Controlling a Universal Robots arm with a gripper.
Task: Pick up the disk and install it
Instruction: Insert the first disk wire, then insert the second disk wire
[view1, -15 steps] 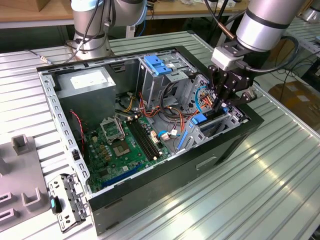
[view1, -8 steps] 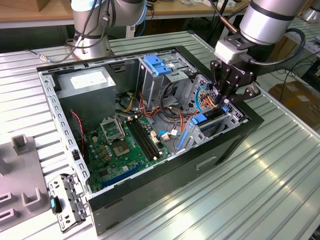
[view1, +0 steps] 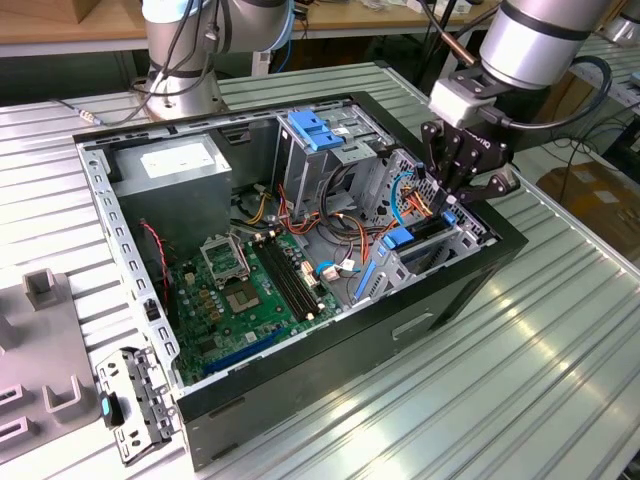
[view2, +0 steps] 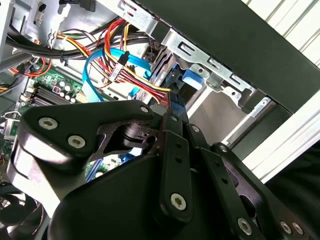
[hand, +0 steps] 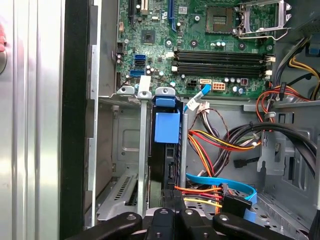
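The open computer case (view1: 300, 300) lies on its side on the ribbed metal counter (view1: 520, 360), and everything else is placed from it. Past the case's far wall stands a second robot base (view1: 180, 60), with wooden benches behind it; off the near end, at the exterior view's left, sits a grey fixture block (view1: 40, 350).

Inside the case the green motherboard (view1: 240, 290) fills the floor, the grey power-supply box (view1: 175, 170) sits in the far corner, and a blue bracket (view1: 315, 128) tops the drive cage.

The gripper (view1: 455, 200) hangs at the case's front corner, directly over the lower drive bay. The disk (hand: 165, 150) stands on edge in that bay's slot, its blue rail tab (hand: 166, 127) toward the motherboard, beside loose red, yellow and blue cables (hand: 215, 195).

By my reading the install step is in hand: the fingers (hand: 170, 220) are drawn close together at the disk's outer end, though whether they grip it I cannot tell. Seating it would call for a straight push along the slot, clear of those cables.
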